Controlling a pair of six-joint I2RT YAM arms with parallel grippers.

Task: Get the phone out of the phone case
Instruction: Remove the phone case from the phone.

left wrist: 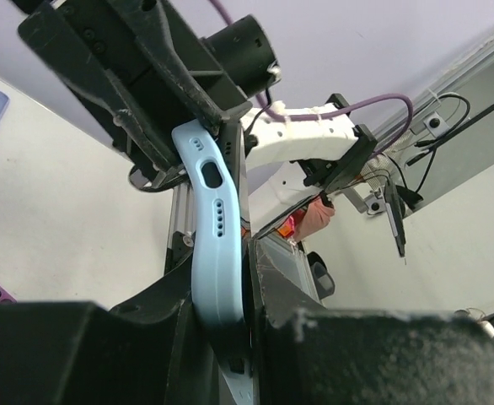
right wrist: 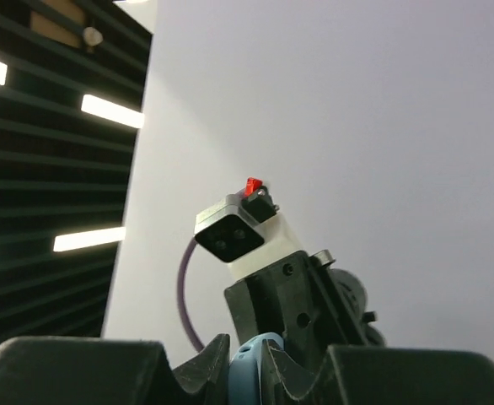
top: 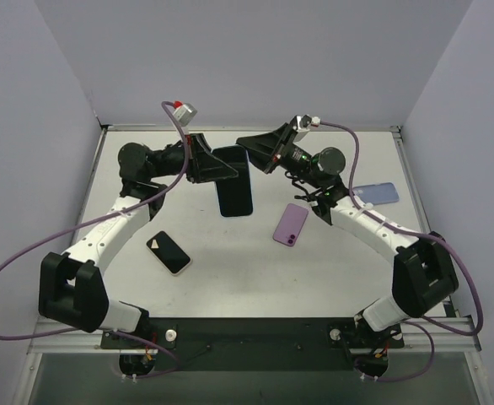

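Holds the phone, dark screen up, aloft over the far middle of the tabletop, wrapped in its light-blue phone case. Clamps the left end effector on the case from the left and the right end effector from the right. Looks like the peeling step, not yet done. Calls next for prying the case lip off one corner while pinning the phone. Counts two arms and one cased phone. Lying flat: one black handset toward the near-left, one purple piece near the middle, and one blue piece by the right edge. Handset or bare case, impossible to tell for those last two.
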